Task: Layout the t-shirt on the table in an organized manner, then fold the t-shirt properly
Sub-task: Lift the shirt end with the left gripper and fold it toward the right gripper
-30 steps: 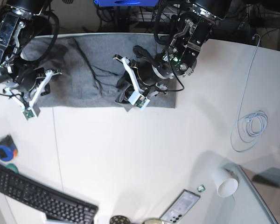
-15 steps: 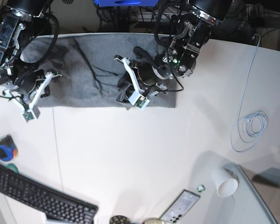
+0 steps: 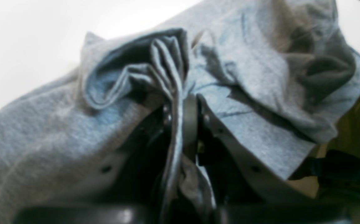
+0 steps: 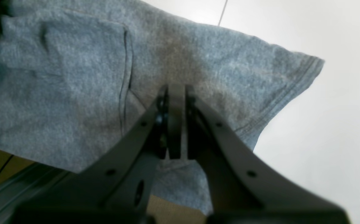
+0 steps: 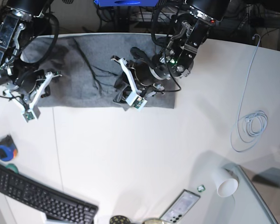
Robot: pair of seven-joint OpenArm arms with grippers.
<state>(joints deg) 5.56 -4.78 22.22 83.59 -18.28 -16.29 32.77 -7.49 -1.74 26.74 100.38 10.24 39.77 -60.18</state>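
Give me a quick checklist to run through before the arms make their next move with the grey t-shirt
1. Left gripper pinching a bunched fold of the t-shirt: ok.
2. Right gripper holding cloth: cannot tell; jaws closed over the sleeve, no fabric visibly between them.
3. T-shirt laid flat: not ok; bunched around the left gripper.
4. Whole t-shirt on the table: not ok; the right wrist view shows an edge hanging past the table.
5. White cable apart from the cloth: ok.

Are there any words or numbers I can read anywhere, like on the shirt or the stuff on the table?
None can be read.
t-shirt: plain grey, no print visible.
keyboard: key markings too small to read.
phone: screen shows nothing readable.
paper cup: plain white, no label showing.
blue object by the keyboard: too small to tell.
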